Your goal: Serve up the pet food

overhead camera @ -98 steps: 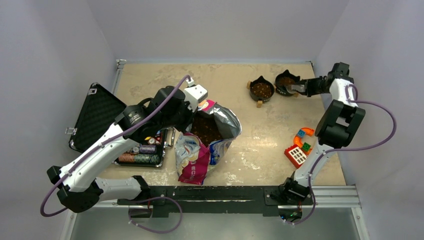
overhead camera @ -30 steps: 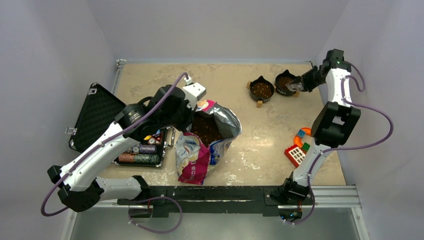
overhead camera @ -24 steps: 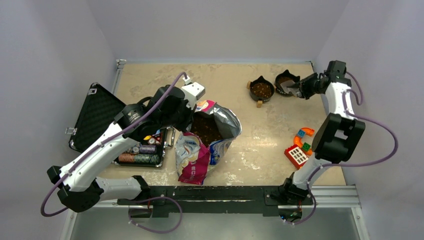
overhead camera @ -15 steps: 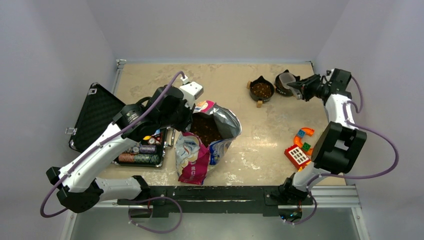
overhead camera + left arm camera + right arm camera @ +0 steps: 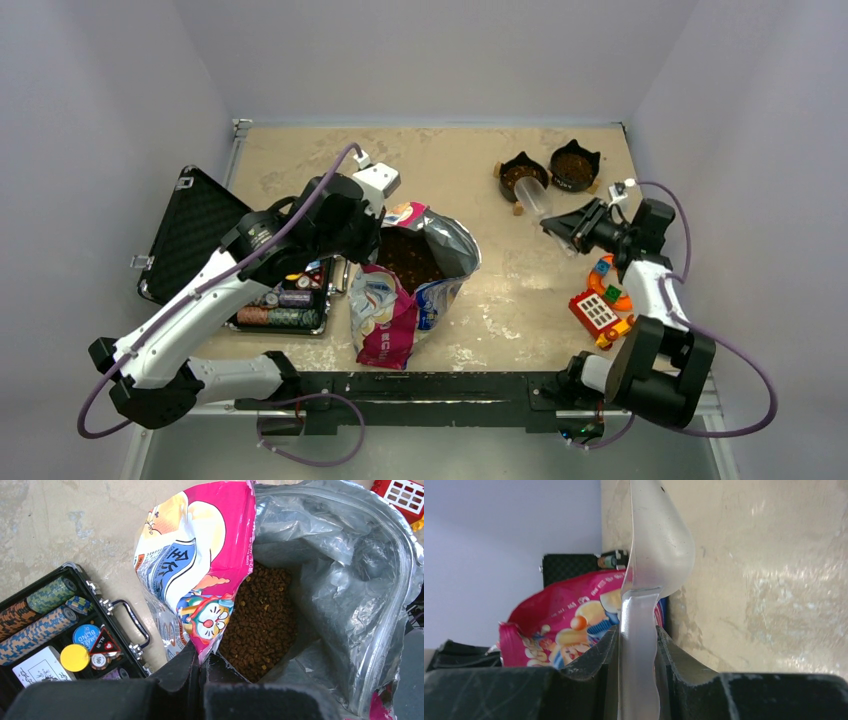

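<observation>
The left gripper point(image 5: 200, 666) has its jaws clenched on the pink rim of the bag point(image 5: 200, 555), which stands open mid-desk point(image 5: 300, 160) with kibble point(image 5: 260, 625) inside. The right gripper point(image 5: 638, 647) jaws grasp the handle of a clear scoop point(image 5: 659, 540), just near the kibble-filled bowls point(image 5: 555, 168) at far right.

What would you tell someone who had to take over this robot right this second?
Left gripper: shut on the pink rim of the bag, holding it open, with kibble inside.
Right gripper: shut on the clear scoop, which looks empty, between bag and bowls.
Done: left bowl and right bowl both hold kibble.
Left: probably another scoop if more is wanted; otherwise put the scoop down and release the bag.
</observation>
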